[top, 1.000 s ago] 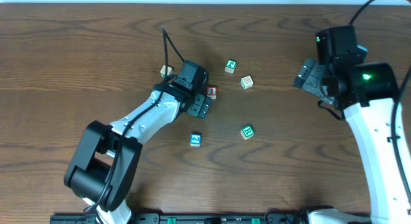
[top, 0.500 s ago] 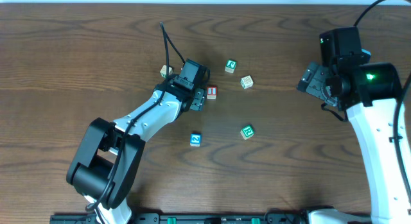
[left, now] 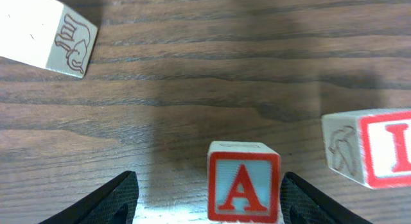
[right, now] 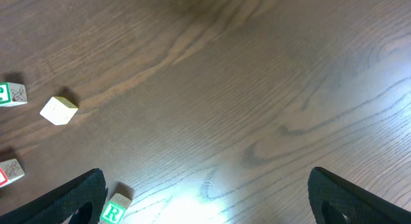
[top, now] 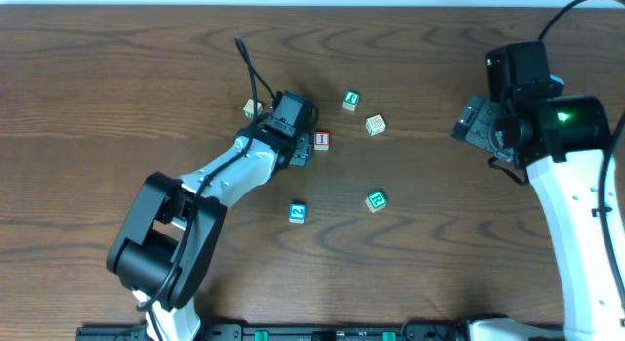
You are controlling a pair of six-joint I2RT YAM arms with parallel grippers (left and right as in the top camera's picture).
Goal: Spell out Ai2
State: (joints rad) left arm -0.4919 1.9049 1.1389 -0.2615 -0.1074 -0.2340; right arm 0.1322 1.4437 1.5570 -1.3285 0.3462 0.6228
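The red "A" cube (left: 244,182) stands on the table between the open fingers of my left gripper (left: 209,189), close to the right finger and apart from the left one. In the overhead view my left gripper (top: 299,146) hides it. The red "I" cube (top: 321,141) lies just right of that gripper and also shows in the left wrist view (left: 376,153). The blue "2" cube (top: 298,212) lies nearer the front. My right gripper (top: 477,121) is open and empty over bare wood at the right (right: 205,189).
Green-marked cubes lie at the back (top: 352,100) and at the front right (top: 376,200). A beige cube (top: 375,124) lies between them. Another beige cube (top: 253,108) sits behind the left gripper, showing an elephant in the left wrist view (left: 48,34).
My left gripper has drawn back a little toward the far left, off the "I" cube's side. The right arm shifted slightly right, then held still. The cubes have not moved.
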